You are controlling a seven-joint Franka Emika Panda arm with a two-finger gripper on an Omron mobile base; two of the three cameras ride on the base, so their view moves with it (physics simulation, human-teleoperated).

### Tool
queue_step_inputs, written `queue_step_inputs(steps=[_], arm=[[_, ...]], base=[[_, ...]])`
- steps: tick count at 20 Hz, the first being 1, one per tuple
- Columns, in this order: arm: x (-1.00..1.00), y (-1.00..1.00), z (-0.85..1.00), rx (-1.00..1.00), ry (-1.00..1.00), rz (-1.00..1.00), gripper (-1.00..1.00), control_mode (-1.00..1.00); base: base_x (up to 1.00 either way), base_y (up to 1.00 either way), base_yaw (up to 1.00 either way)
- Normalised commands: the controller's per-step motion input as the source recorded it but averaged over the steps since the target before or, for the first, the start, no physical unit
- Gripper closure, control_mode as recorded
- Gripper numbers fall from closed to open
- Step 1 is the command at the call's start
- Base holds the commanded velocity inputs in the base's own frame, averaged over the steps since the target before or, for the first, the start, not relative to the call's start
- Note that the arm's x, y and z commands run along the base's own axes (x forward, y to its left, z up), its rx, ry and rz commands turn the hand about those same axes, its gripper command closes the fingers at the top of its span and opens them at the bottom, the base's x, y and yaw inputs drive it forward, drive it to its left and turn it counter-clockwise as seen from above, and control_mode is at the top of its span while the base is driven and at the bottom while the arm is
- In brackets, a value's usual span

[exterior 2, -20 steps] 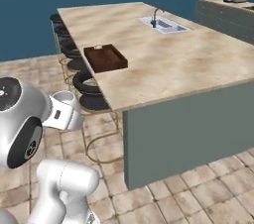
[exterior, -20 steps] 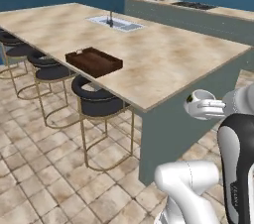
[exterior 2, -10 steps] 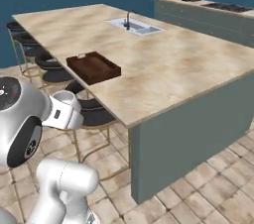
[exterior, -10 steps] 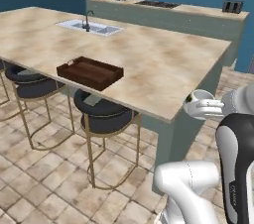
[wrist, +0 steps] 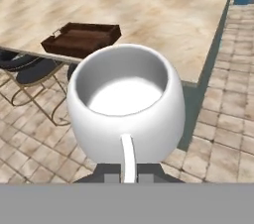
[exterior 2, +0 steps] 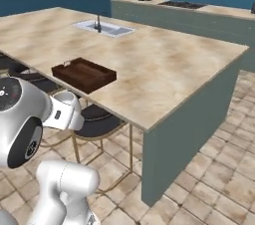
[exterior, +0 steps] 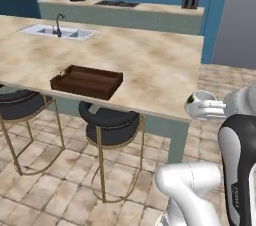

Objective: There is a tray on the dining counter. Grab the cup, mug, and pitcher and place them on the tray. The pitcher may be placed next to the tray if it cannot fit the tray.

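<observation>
The mug [wrist: 126, 110] looks like smooth, glossy white ceramic. The tray [exterior: 87, 81] is dark matt wood on the dining counter [exterior: 150, 65], whose top is polished beige marble around a steel sink [exterior: 57, 32].

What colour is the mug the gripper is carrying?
White, inside and out; the hand view shows the mug best.
</observation>
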Motion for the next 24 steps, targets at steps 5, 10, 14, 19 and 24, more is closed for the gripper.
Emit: queue_step_inputs(steps=[5,10,14,19,24], arm=[[0.00,0.00,0.00,0.00,0.00,0.00,1.00,1.00],[0.00,0.00,0.00,0.00,0.00,0.00,1.00,1.00],[0.00,0.00,0.00,0.00,0.00,0.00,1.00,1.00],[0.00,0.00,0.00,0.00,0.00,0.00,1.00,1.00],[0.00,0.00,0.00,0.00,0.00,0.00,1.00,1.00]], base=[[0.04,0.97,-0.42],[0.13,0.94,-0.39],[0.10,0.93,-0.39],[0.08,0.92,-0.38],[0.43,0.91,-0.37]])
